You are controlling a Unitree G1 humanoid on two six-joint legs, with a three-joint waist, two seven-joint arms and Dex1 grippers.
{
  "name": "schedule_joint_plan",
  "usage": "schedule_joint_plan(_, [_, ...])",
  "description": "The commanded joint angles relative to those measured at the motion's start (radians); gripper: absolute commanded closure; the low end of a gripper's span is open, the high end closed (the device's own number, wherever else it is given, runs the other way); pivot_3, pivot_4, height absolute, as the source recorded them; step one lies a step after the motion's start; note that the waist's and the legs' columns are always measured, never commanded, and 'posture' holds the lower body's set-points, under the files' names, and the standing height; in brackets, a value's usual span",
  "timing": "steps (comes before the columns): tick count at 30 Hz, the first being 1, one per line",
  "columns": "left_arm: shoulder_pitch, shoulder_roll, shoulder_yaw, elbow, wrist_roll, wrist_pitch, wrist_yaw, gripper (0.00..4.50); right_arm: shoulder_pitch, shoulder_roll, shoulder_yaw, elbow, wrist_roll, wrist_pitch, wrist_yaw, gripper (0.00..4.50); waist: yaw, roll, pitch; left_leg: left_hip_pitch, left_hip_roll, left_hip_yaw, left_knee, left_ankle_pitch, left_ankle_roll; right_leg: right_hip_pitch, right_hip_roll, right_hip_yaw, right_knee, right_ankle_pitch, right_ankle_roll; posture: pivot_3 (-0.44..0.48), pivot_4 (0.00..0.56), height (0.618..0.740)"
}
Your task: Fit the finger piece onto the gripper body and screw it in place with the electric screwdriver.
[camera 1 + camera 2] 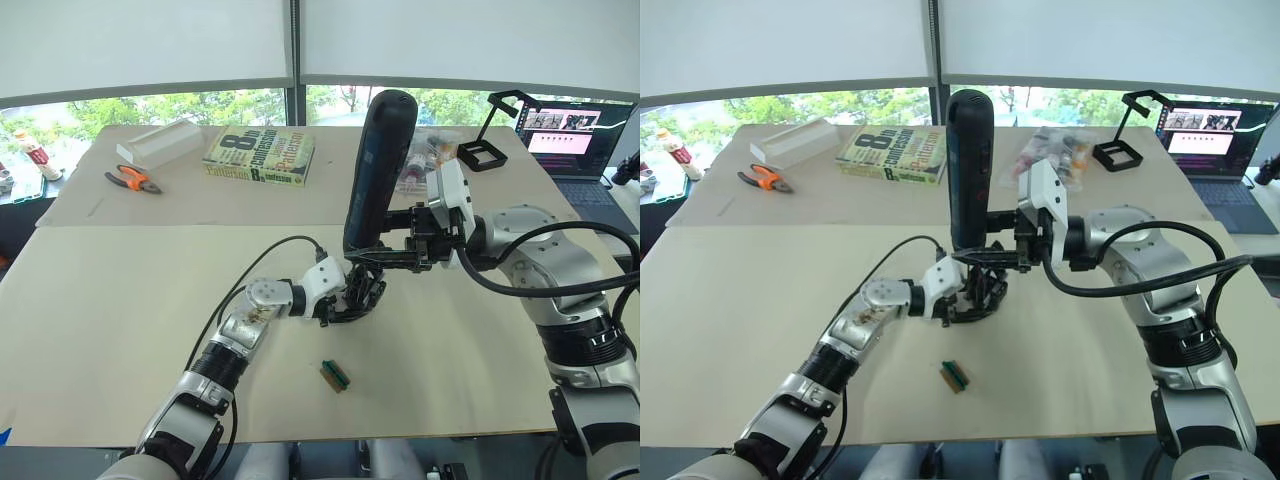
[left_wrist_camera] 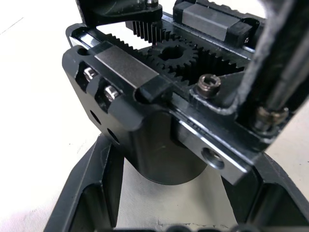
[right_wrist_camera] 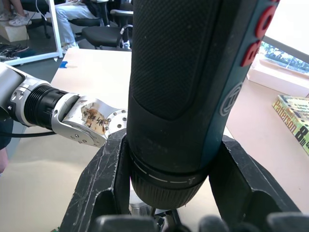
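The broad beige tabletop point(image 1: 120, 300) carries most of what matters near its middle, where both arms meet. Towering there is the electric screwdriver point(image 1: 378, 170), a thick black pen-shaped cylinder with red lettering, stood nearly upright with its bit end pointing down. It is held that way, I would say, so the bit can drop straight onto a screw head in the part below. The right gripper point(image 1: 385, 262) is clamped round its lower barrel, its two black fingers point(image 3: 104, 181) pressed against either side of the tool, as the right wrist view shows plainly.

Directly under the tool sits the gripper body point(image 2: 159, 111), a small black plastic mechanism with a round base, toothed racks and a gear showing on top. The left gripper point(image 1: 352, 297) is opening around it, one finger on each flank of the round base. Several small hex-head screws show on its top face. The thin metal bit comes down at the edge of the body in the left wrist view; whether it sits in a screw head I cannot tell. I cannot pick out the loose finger piece either.

Near the front of the table, well apart from the work, lies a small green block point(image 1: 335, 375).
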Motion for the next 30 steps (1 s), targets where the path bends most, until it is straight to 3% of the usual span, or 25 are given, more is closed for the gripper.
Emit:
schedule_joint_plan(1, [-0.052,-0.012,0.032,-0.071,-0.028,-0.032,0.004,0.0,0.081,-0.039,0.089,0.09,-0.137,0.083,-0.049,2.6,0.007,0.0,0.0,0.0,-0.001,0.0,0.0,0.001,0.001,0.001,-0.002,-0.001,0.0,-0.001,-0.002,0.0,0.15,0.74])
schedule_joint_plan(4, [-0.051,-0.006,0.023,-0.056,-0.011,-0.053,0.007,0.19,0.076,-0.037,0.09,0.09,-0.134,0.088,-0.053,2.6,0.016,0.0,0.0,0.0,-0.001,0.0,0.001,0.001,0.001,0.001,-0.002,-0.001,0.0,-0.001,-0.002,0.0,0.15,0.74])
schedule_joint_plan(9, [-0.046,0.003,0.017,-0.039,0.001,-0.071,0.004,2.05,0.072,-0.041,0.09,0.085,-0.128,0.094,-0.056,2.6,0.026,0.0,0.0,-0.001,-0.002,0.0,0.001,0.001,0.002,0.001,-0.002,-0.001,-0.001,-0.001,-0.002,0.0,0.15,0.74])
schedule_joint_plan(30, [-0.107,-0.032,0.008,-0.001,0.0,-0.048,-0.02,2.21,0.007,-0.05,0.077,0.072,-0.12,0.086,-0.022,2.6,0.03,0.0,0.002,-0.006,-0.003,0.0,0.002,0.002,0.003,-0.001,-0.003,-0.004,-0.002,-0.001,-0.001,0.0,0.15,0.74])
